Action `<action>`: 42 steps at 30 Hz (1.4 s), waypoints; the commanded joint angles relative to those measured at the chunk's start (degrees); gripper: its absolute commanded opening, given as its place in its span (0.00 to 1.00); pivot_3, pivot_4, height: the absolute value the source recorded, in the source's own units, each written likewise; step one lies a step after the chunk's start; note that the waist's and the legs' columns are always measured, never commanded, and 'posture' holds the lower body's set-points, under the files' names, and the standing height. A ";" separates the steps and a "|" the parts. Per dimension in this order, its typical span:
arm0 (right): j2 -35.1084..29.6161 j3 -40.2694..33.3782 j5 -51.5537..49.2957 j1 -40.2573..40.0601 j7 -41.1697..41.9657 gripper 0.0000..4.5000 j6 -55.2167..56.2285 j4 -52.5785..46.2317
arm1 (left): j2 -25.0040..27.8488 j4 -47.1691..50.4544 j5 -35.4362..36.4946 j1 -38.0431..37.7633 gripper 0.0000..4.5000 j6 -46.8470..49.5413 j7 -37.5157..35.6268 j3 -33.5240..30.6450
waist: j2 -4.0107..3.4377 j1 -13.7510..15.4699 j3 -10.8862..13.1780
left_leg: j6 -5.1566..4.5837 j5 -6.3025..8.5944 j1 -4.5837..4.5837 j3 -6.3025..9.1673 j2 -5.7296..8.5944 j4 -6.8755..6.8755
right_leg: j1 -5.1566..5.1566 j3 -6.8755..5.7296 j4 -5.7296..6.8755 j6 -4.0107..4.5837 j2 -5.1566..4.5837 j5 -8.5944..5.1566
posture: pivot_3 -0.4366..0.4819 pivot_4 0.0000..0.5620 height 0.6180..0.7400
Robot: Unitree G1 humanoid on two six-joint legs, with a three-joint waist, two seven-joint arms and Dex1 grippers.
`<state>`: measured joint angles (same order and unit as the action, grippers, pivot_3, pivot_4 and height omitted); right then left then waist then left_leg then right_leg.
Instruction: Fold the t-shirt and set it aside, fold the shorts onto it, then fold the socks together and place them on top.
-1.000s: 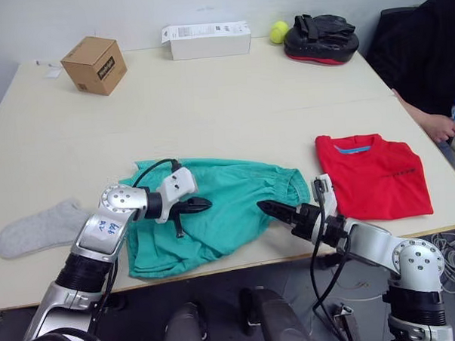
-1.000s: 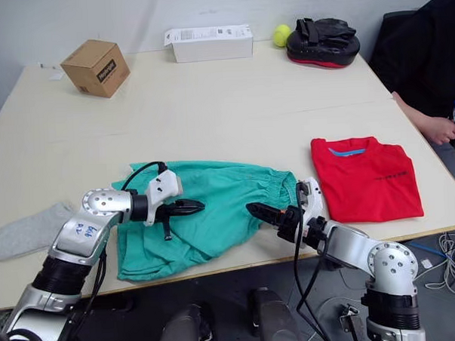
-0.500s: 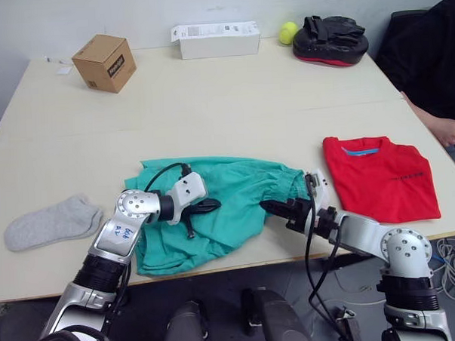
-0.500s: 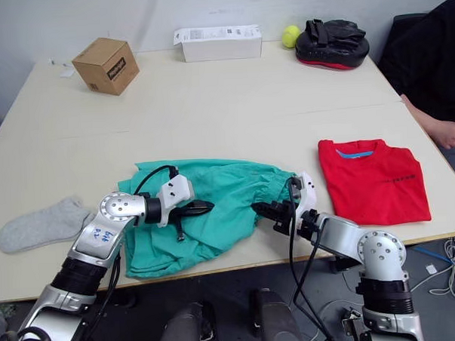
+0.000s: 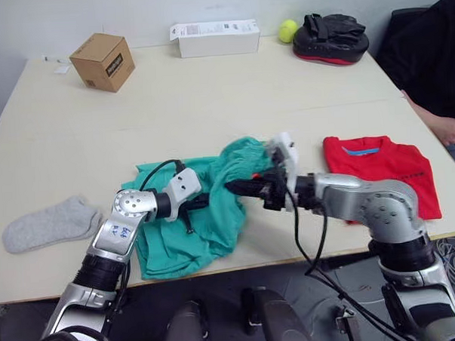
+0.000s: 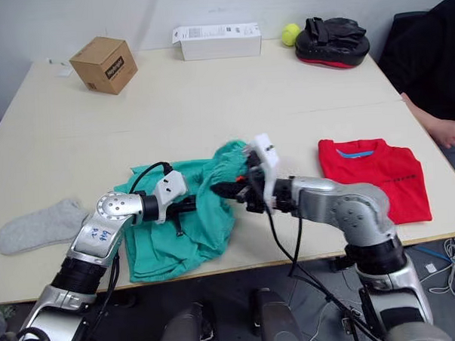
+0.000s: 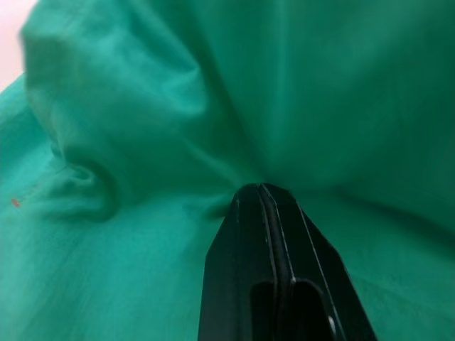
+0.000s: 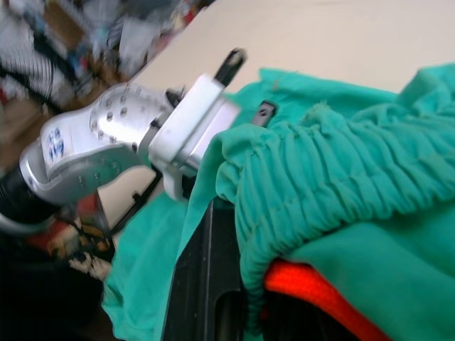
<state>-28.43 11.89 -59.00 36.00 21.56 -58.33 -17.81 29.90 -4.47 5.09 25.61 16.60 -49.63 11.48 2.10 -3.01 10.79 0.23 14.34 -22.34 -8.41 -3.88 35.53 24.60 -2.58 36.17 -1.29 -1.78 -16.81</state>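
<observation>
Shorts' [image 5: 206,209] waistband now lifted leftward, clenched in right fingers [image 8: 213,298]; left fingers [image 7: 264,234] pressed together on cloth.

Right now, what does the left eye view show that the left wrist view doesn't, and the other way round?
Left eye view: the table as a whole, with the folded t-shirt, a grey sock, a cardboard box, a white box, a tennis ball, and the right gripper holding the shorts by the waistband, raised over the cloth.
Left wrist view: up close, the left gripper with jaws shut on a pucker of cloth, and a tiny orange mark.
Both: the teal shorts and the left gripper on them.
</observation>
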 commanded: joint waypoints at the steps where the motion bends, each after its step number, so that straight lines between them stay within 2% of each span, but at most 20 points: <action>1: -0.52 5.65 9.96 2.67 5.82 0.01 4.75 0.11 | 0.99 -0.22 -1.29 -3.19 0.00 3.56 1.49 0.00 | 0.00 -0.06 0.00 | 0.00 0.02 0.00 -0.01 0.01 0.00 | 0.01 -0.01 0.00 0.01 -0.02 0.01 | 0.48 0.27 1.00; 9: -1.35 4.51 15.92 0.99 11.67 0.01 5.22 0.02 | 1.75 1.77 -0.78 -4.28 0.00 4.91 2.03 -1.32 | 0.01 -0.06 -0.01 | 0.08 0.17 0.01 -0.01 0.00 -0.01 | 0.01 -0.11 0.03 0.11 -0.09 0.00 | 0.48 0.27 1.00; 13: -3.85 -0.17 14.60 -1.26 12.20 0.01 1.74 -0.92 | 1.71 1.04 -0.73 -3.58 0.00 4.88 2.00 -1.78 | 0.01 0.05 -0.01 | 0.09 0.17 0.03 0.00 -0.02 -0.01 | 0.01 -0.13 0.06 0.17 -0.08 0.00 | 0.48 0.27 1.00; 17: -9.11 -8.55 11.93 -7.75 12.05 0.27 -2.40 -2.63 | 1.45 0.04 -0.74 -2.36 0.00 4.59 1.79 -1.71 | 0.01 0.83 -0.01 | 0.04 0.20 0.01 0.01 0.07 -0.01 | 0.00 -0.18 0.01 0.19 -0.21 -0.01 | 0.48 0.27 1.00; 21: -13.27 -15.59 10.34 -15.57 11.98 0.59 -4.78 -5.80 | 1.29 -1.09 -0.69 -1.48 0.00 4.02 1.44 -1.62 | 0.01 1.31 -0.01 | -0.03 0.24 0.00 -0.02 0.10 -0.01 | 0.00 -0.18 -0.07 0.19 -0.25 -0.02 | 0.48 0.27 1.00; 24: -12.31 -21.95 5.17 -20.13 8.99 0.82 -9.31 -8.45 | 1.08 -1.56 -0.66 -1.15 0.00 3.40 0.91 -1.21 | -0.01 1.31 0.00 | -0.04 0.24 0.00 -0.01 0.09 -0.02 | 0.00 -0.19 -0.07 0.19 -0.22 -0.02 | 0.48 0.27 1.00; 26: -9.15 -26.69 -1.73 -22.28 4.24 0.98 -13.65 -9.62 | 0.81 -1.61 -0.58 -0.94 0.00 3.25 0.71 -0.93 | 0.00 1.31 0.00 | -0.04 0.22 0.01 0.00 0.08 -0.01 | -0.02 -0.19 -0.07 0.18 -0.20 -0.02 | 0.48 0.27 1.00; 30: -2.70 -30.87 -22.54 -29.47 -13.22 0.99 -15.57 -10.02 | -0.16 -1.73 -0.47 -0.16 0.00 3.28 0.76 -0.45 | 0.00 1.42 0.00 | -0.01 0.18 0.00 0.05 0.06 -0.01 | -0.06 -0.18 -0.10 0.17 -0.16 -0.02 | 0.48 0.27 1.00; 33: -2.11 -27.70 -37.07 -35.33 -27.61 0.99 -9.52 -9.65 | -0.38 -1.35 -0.50 -0.16 0.00 3.31 0.48 0.01 | -0.02 1.42 0.00 | -0.04 0.19 -0.06 0.06 0.09 -0.04 | -0.07 -0.16 -0.14 0.12 -0.17 -0.02 | 0.48 0.27 1.00; 36: -3.02 -24.38 -47.82 -38.93 -38.22 0.99 -2.22 -8.55 | -0.28 -0.57 -0.51 -0.55 0.00 3.42 0.20 0.27 | -0.01 1.41 0.00 | -0.13 0.21 -0.07 0.05 0.17 -0.03 | -0.10 -0.12 -0.23 -0.05 -0.20 -0.05 | 0.48 0.27 1.00; 39: -6.02 -22.93 -52.66 -40.88 -42.73 0.99 1.68 -8.82 | 0.23 -0.29 -0.57 -0.78 0.00 3.25 -0.10 0.16 | -0.01 1.39 0.00 | -0.20 0.19 -0.08 0.01 0.21 -0.02 | -0.13 -0.06 -0.34 -0.19 -0.21 -0.04 | 0.48 0.27 1.00; 42: -7.28 -23.16 -53.96 -41.77 -39.89 0.99 3.86 -10.52 | 0.62 0.05 -0.52 -0.90 0.00 3.31 -0.15 -0.17 | 0.00 1.38 0.00 | -0.23 0.18 -0.09 0.00 0.23 -0.02 | -0.14 -0.03 -0.38 -0.28 -0.20 -0.06 | 0.48 0.27 1.00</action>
<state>-35.59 -10.57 -110.69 -5.44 -19.91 -56.11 -25.73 29.77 -4.53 5.48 26.24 18.80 -49.26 10.08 2.10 -1.63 10.78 -0.01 14.51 -22.43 -8.41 -3.66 35.50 24.46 -2.60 35.79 -1.59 -1.97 -16.88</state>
